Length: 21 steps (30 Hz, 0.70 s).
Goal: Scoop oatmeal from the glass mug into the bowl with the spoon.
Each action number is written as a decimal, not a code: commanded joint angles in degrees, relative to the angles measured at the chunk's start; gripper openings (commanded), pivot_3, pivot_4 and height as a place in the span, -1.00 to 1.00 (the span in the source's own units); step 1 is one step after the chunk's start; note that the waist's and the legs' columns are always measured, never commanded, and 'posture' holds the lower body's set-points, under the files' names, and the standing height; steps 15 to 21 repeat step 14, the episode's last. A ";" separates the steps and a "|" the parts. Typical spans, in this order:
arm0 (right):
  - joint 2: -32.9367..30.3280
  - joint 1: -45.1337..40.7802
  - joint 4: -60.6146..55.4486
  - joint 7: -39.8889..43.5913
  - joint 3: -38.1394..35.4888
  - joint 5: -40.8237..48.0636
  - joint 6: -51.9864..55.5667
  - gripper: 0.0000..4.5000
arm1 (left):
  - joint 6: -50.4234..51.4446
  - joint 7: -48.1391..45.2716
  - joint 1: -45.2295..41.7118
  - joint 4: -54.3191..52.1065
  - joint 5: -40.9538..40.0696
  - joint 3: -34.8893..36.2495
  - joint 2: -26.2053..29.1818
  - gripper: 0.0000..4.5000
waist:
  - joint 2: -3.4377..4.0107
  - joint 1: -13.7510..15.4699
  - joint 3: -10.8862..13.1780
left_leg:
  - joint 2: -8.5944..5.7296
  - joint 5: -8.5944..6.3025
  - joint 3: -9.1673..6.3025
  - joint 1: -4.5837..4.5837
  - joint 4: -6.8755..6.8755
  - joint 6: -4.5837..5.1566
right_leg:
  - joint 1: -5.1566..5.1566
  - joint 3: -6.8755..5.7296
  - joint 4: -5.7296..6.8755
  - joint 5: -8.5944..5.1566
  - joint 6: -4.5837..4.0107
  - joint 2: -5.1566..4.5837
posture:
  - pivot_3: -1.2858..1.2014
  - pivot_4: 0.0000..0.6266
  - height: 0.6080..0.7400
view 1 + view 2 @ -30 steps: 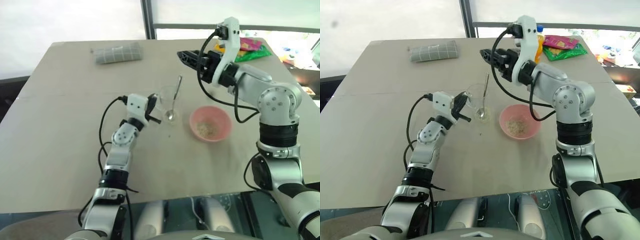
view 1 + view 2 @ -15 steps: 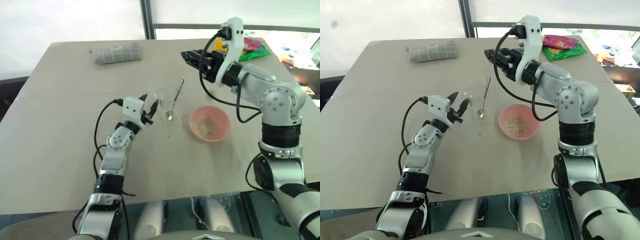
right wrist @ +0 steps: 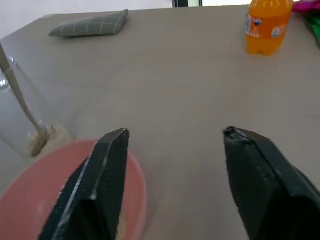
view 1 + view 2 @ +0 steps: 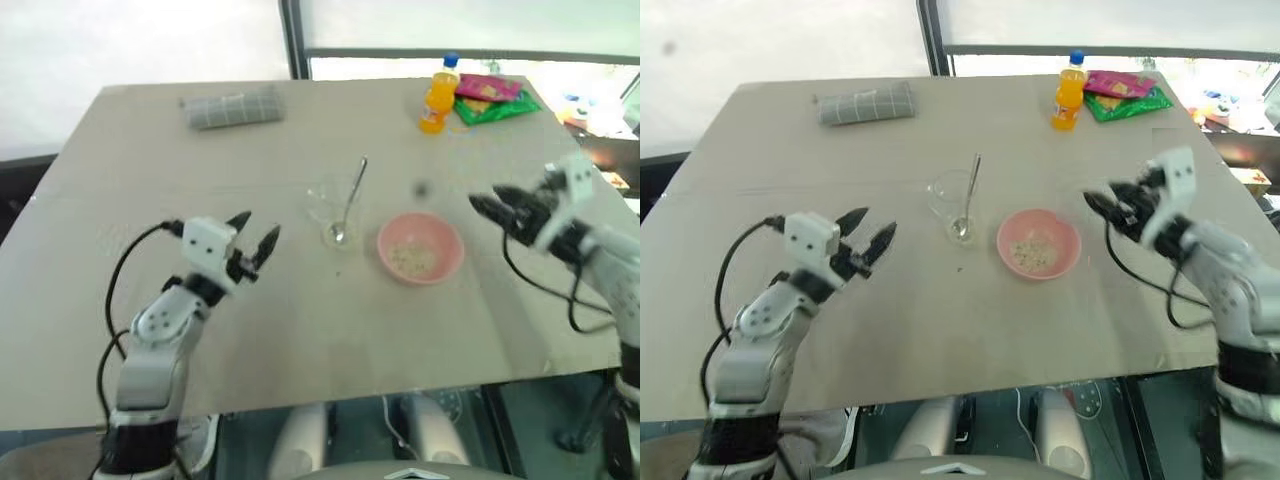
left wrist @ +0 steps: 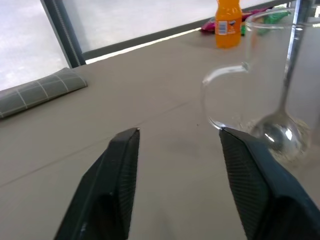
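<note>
Distance is being opened between both arms and the glass mug (image 4: 335, 207), which is being left standing on the table (image 4: 120, 260) with the spoon (image 4: 347, 205) leaning inside it, its oval end at the bottom and its handle propped against the rim. A second ago the left gripper (image 4: 254, 240) was closed right against the mug's side; now it is being held well to the left of the mug, its two black fingers spread wide and nothing between them. The right gripper (image 4: 497, 210), which was being held high behind the mug a second ago, is now being carried low and well to the right of the mug, beyond the bowl (image 4: 420, 247), with its fingers likewise spread and empty. The pink bowl is being left just to the right of the mug, with oatmeal (image 4: 412, 260) lying in its bottom. An orange bottle (image 4: 437, 94), hidden a second ago by the right arm, is now being seen behind the mug, and a folded grey cloth (image 4: 232, 106) is lying far back to the mug's left.
</note>
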 commanded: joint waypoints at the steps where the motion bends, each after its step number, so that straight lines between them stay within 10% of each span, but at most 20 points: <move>1: -2.20 8.08 -4.77 7.44 -3.13 -0.92 -6.64 1.00 | 0.88 -1.07 6.05 -5.83 -2.23 1.72 0.18 0.98 | 0.01 0.03 0.01 | 0.00 0.00 0.03 0.03 0.00 0.00 | 0.02 0.02 0.00 0.00 0.00 -0.01 | 0.03 -0.52 1.00; 9: 0.33 27.86 -3.89 17.78 1.83 -7.93 -21.59 1.00 | -1.23 -0.36 19.17 -6.00 1.65 -0.56 -1.15 0.98 | 0.03 0.25 -0.03 | 0.10 -0.03 0.02 0.16 0.20 -0.06 | 0.10 -0.03 -0.01 -0.29 0.00 -0.24 | 0.03 -0.52 1.00; 21: 1.91 29.89 -2.08 19.15 2.73 -10.82 -27.82 1.00 | -2.39 -0.36 20.47 -5.96 2.59 -1.63 -1.91 0.98 | 0.03 0.26 -0.03 | 0.12 -0.03 0.04 0.11 0.21 -0.06 | 0.05 -0.04 -0.02 -0.29 -0.01 -0.27 | 0.03 -0.52 1.00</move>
